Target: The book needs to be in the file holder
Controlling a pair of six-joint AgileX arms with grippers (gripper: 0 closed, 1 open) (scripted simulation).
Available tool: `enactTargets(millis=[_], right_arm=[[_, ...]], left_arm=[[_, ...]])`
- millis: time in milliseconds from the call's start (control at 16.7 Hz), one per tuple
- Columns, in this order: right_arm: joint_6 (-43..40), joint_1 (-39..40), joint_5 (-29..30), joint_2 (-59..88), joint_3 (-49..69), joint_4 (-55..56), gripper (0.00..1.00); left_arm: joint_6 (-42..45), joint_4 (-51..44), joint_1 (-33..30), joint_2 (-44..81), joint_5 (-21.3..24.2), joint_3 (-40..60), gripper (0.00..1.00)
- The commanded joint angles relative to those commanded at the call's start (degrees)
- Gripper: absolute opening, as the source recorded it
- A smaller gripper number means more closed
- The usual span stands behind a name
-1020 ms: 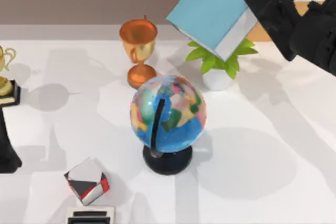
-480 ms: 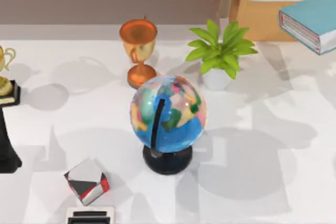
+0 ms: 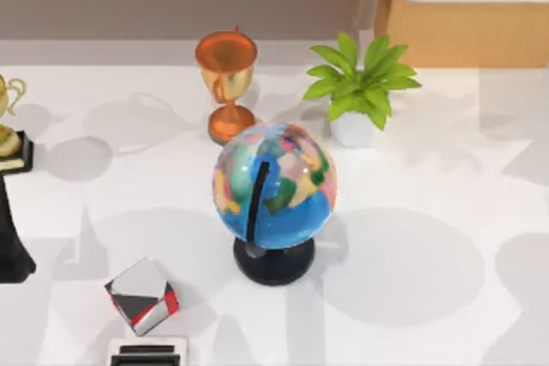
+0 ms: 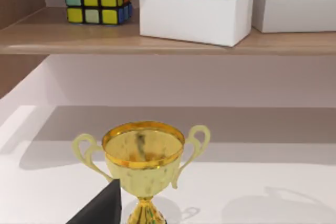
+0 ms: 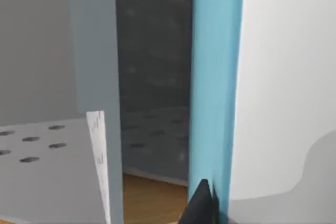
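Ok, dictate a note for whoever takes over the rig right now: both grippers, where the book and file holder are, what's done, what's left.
Left gripper: idle, by the gold trophy at the table's left.
Right gripper: against the book, which stands upright beside the grey perforated file holder. Grip unreadable.
Done: the book is at the holder. I cannot tell whether it sits in a slot.
Left: confirm it is seated, release, withdraw.

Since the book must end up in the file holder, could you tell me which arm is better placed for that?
Right, probably. Its wrist view shows the teal book beside its tool finger, close to the grey perforated file holder. The left wrist view faces a gold trophy.
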Motion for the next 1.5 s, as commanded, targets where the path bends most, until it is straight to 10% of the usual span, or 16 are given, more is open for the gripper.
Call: enactTargets(millis=[1320, 1500], right_arm=[[1.71, -0.04, 1.37, 12.58, 10.89, 3.06, 0.0], [1.71, -0.04, 1.37, 12.58, 10.89, 3.06, 0.23]], left_arm=[[0.0, 0.0, 0.0, 0.0, 0.0, 0.0, 1.0], [0.0, 0.0, 0.0, 0.0, 0.0, 0.0, 1.0]])
